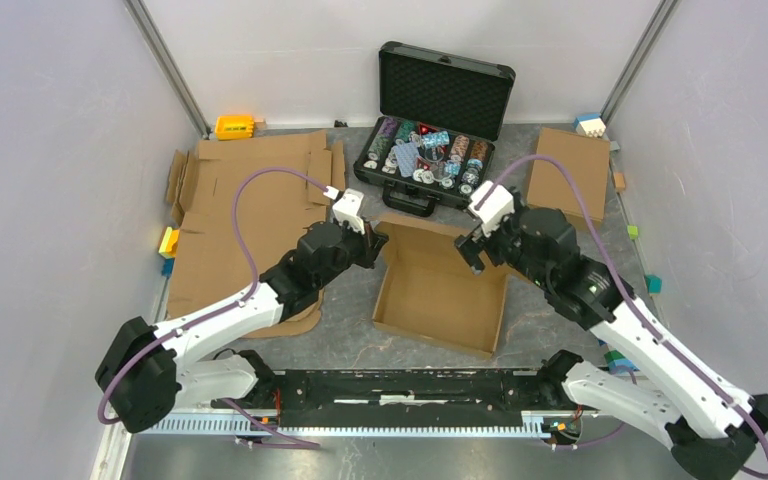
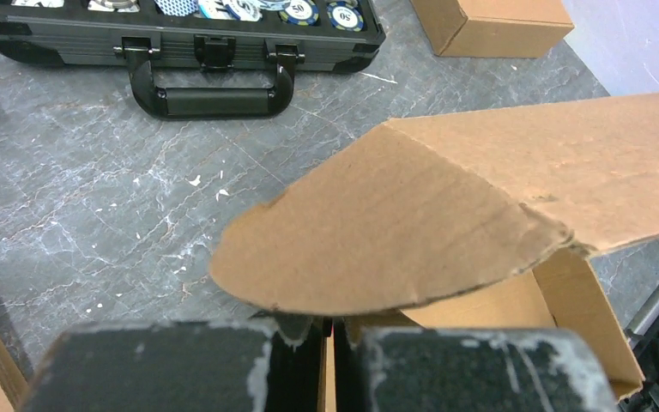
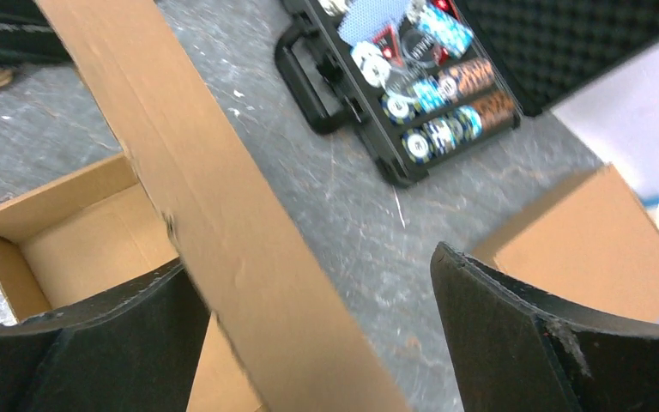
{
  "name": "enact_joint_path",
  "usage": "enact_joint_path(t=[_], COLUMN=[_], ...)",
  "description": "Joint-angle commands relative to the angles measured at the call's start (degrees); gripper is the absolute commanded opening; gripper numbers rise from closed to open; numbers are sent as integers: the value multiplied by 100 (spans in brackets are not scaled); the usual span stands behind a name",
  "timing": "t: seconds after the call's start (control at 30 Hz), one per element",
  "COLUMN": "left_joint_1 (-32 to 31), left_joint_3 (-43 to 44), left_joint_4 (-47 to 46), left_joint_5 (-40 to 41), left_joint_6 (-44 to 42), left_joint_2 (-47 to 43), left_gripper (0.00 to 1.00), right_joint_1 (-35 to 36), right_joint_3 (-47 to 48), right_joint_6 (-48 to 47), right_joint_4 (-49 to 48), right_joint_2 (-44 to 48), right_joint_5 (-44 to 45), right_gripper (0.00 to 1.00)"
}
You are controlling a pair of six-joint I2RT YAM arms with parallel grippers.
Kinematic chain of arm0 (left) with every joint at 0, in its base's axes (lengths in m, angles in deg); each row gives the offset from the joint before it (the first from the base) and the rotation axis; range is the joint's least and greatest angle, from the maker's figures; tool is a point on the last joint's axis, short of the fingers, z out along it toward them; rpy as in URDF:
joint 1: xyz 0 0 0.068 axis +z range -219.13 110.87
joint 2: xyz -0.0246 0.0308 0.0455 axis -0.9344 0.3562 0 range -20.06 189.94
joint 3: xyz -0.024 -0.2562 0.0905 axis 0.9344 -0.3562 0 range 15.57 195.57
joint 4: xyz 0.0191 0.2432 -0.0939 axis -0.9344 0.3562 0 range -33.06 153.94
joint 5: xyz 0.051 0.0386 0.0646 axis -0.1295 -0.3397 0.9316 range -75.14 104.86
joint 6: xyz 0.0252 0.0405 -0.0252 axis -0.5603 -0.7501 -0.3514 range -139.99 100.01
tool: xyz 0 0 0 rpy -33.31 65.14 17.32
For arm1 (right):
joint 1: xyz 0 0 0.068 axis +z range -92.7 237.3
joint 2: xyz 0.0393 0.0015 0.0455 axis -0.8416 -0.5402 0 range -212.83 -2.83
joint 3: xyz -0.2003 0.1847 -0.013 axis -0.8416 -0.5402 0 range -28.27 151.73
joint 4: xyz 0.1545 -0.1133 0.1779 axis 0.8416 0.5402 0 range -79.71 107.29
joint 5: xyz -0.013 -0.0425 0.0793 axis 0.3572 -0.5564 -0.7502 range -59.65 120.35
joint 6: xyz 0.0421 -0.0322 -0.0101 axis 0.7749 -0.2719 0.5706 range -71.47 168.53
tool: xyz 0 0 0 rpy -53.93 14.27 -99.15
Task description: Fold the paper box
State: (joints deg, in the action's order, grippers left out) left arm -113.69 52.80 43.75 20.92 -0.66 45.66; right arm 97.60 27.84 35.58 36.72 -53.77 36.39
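Left gripper (image 2: 329, 333): jaws drawn together, only a thin sliver of brown cardboard visible between the fingers (image 2: 180, 365). I read this as a pinch on the paper box (image 1: 440, 290) at its far-left corner. In the left wrist view a rounded flap (image 2: 377, 232) lies just past the fingertips, and a long wall panel runs off to the right from it, tilted upward.

Right gripper (image 3: 309, 262): jaws spread wide, gripping nothing. A long cardboard strip (image 3: 223, 215) of the same box passes diagonally between the two fingers, close against the one on the left of that view. I cannot tell if it touches. From above, this gripper hangs at the box's far-right corner.

Box position: centre of the grey marbled table (image 2: 94, 189), between the two arms, open side up, shallow tray form with side walls raised.

Surroundings: an open black case (image 1: 430, 150) holding coloured chips sits just beyond the box, carry handle (image 2: 210, 90) toward it. A flat cardboard sheet (image 1: 250, 200) with cut flaps lies at far left, partly under the left arm. A closed cardboard box (image 1: 568, 175) sits at far right. A small yellow object (image 1: 234, 126) rests at the back-left corner.
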Motion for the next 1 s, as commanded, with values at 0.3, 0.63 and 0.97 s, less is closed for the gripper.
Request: enact_joint_path(t=[0.3,0.63,0.97], left_joint_1=[-18,-14,-18], left_joint_3=[294,400,511], left_joint_4=[463,563,738], left_joint_5=[253,334,384], left_joint_6=[-415,-538,-580], left_joint_2=[-102,-86,-154], left_gripper=[2,2,2], right_joint_1=[14,14,7], right_joint_3=[-606,-95,-310], right_joint_6=[900,1715,1989], right_joint_4=[200,1627,1246], right_joint_2=[1429,833,759], right_joint_5=[1815,1883,1595], right_gripper=[98,93,39])
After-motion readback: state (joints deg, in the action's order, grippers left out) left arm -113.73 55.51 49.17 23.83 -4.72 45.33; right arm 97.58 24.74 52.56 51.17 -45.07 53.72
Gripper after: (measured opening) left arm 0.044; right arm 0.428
